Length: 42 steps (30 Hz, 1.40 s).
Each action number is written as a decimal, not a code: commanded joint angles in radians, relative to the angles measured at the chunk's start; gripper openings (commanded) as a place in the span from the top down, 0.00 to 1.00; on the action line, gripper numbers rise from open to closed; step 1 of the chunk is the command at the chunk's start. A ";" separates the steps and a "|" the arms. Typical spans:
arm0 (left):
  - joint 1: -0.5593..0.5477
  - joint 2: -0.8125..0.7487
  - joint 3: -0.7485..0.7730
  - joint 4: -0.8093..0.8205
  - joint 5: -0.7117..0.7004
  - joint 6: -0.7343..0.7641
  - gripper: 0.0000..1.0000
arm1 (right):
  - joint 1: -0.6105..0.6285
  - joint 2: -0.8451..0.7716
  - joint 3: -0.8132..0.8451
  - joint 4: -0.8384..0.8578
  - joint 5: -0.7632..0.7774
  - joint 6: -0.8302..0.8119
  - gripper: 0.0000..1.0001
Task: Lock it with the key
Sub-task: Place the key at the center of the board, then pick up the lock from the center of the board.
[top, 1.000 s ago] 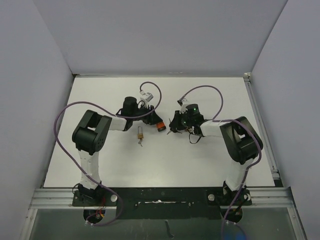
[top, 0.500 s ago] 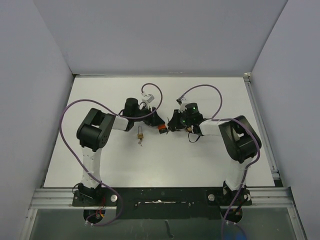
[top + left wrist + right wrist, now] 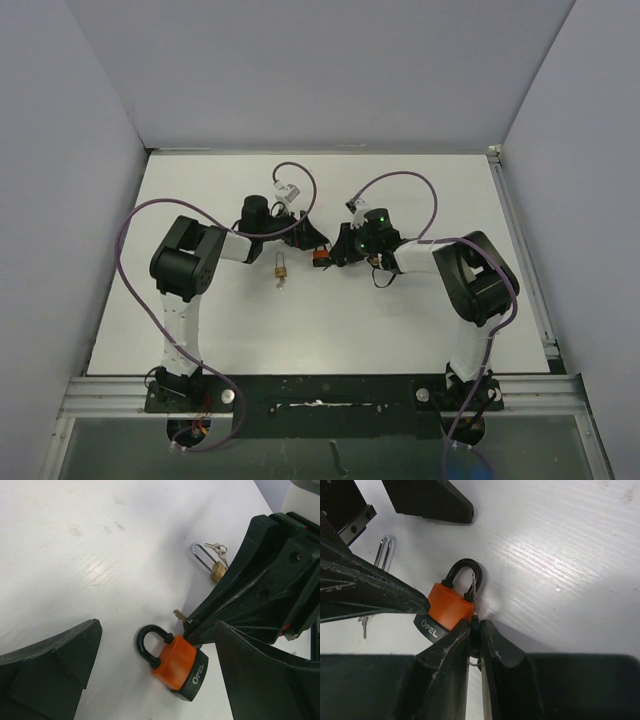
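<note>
Right wrist, gripper (image 3: 476, 626) pinching key (image 3: 474, 596); padlock (image 3: 449, 610) beside

Padlock (image 3: 175, 662) on table (image 3: 420, 320), key (image 3: 474, 596) beside its shackle (image 3: 146, 639); smaller padlock (image 3: 209, 564) to its left

left arm (image 3: 178, 322): white links, black joint housings | right arm (image 3: 468, 338): built alike, green light (image 3: 381, 215) lit | purple cable (image 3: 120, 255) carried by each | pincer fingers (image 3: 50, 675): matte black, angular
</note>
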 commanded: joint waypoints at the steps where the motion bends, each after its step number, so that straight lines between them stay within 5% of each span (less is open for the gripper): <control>1: 0.034 -0.074 -0.032 0.075 -0.009 -0.009 0.02 | 0.009 -0.012 0.037 0.036 -0.004 -0.011 0.83; 6: 0.049 -0.116 -0.058 0.080 -0.018 -0.010 0.02 | 0.011 -0.037 0.014 0.041 0.007 -0.019 0.63; 24: 0.109 -0.397 -0.215 -0.069 -0.224 0.040 0.02 | 0.041 -0.241 0.118 -0.160 0.100 -0.166 0.54; 31: 0.249 -0.557 -0.393 -0.044 -0.288 -0.101 0.02 | 0.216 -0.256 0.159 -0.257 0.273 -0.283 0.30; 38: 0.287 -0.742 -0.448 -0.235 -0.396 -0.045 0.02 | 0.338 -0.183 0.233 -0.293 0.377 -0.324 0.05; 42: 0.287 -0.837 -0.474 -0.281 -0.433 -0.031 0.02 | 0.371 -0.140 0.255 -0.283 0.387 -0.325 0.01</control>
